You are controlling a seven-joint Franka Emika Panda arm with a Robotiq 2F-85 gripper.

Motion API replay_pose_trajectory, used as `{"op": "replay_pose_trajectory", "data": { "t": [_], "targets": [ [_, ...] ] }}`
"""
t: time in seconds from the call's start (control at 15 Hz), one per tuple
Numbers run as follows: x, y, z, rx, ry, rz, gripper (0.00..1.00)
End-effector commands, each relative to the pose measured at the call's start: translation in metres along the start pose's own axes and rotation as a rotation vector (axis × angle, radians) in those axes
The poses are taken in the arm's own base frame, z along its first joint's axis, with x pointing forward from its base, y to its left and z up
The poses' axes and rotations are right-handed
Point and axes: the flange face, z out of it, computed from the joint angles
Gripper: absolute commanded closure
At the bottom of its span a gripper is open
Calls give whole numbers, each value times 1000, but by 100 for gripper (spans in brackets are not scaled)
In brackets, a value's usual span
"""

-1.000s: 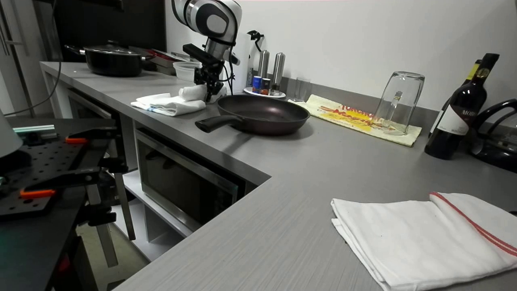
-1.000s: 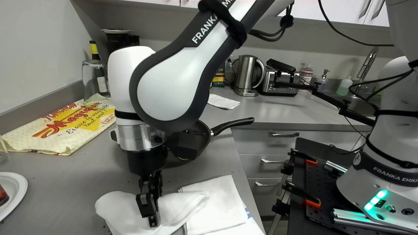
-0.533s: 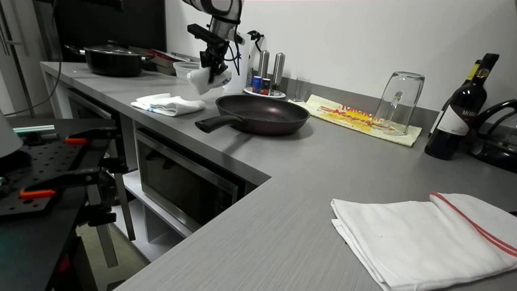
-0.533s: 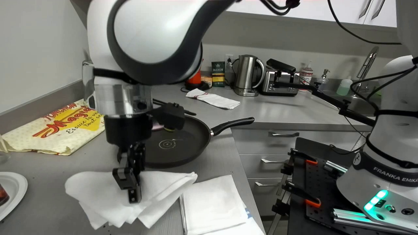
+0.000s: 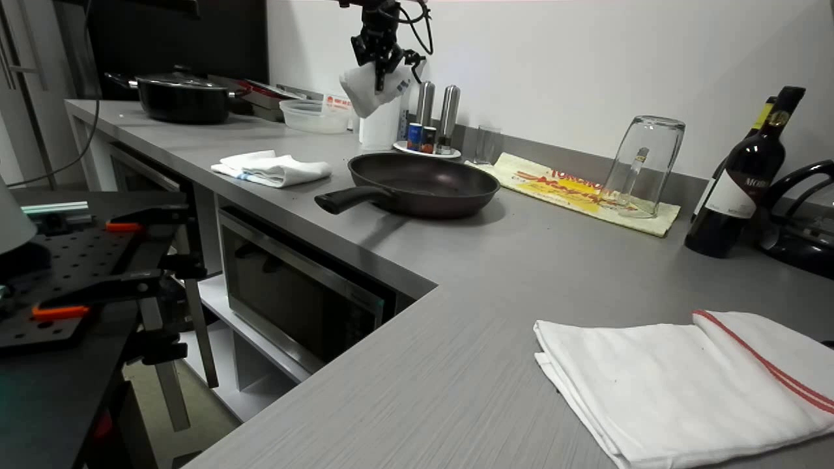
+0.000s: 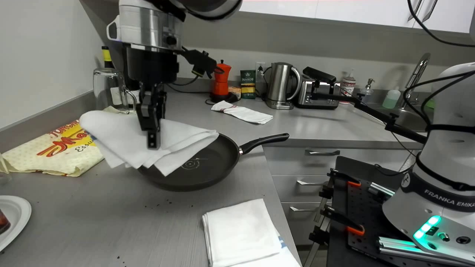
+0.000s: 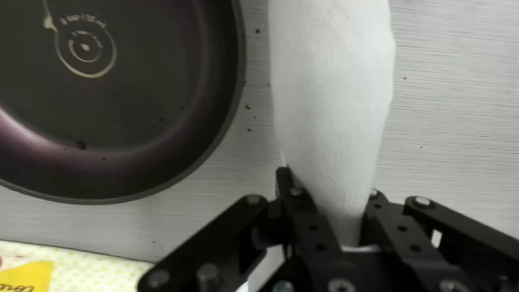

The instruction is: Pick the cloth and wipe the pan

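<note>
Up above the counter point(image 6: 148, 230), the gripper point(image 7: 329, 186) had the cloth point(image 7: 332, 73) pinched tight in its jaws, white folds drooping loose on either side! Just beside it in the wrist view sat the pan point(image 7: 142, 93), a strip of counter showing between the two, dark specks point(image 7: 247, 107) dotting its inside and the counter nearby, while in an exterior view the cloth point(image 6: 126, 137) hid part of it. Near the pan lay a folded cloth point(image 6: 241, 233), and well apart from it a glass jug point(image 5: 645, 165) stood on the yellow towel point(image 5: 573, 195)!
</note>
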Motion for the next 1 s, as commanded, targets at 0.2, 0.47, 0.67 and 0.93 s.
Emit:
{"op": "replay_pose_trajectory", "data": {
  "t": [0.2,0.47,0.67,0.93],
  "targets": [
    [-31,67,17,65,-73,92,95],
    [-44,106,38,185,-87,187,95],
    [-54,126,55,300,-89,235,95],
    [-62,135,81,479,-83,253,95]
  ]
}}
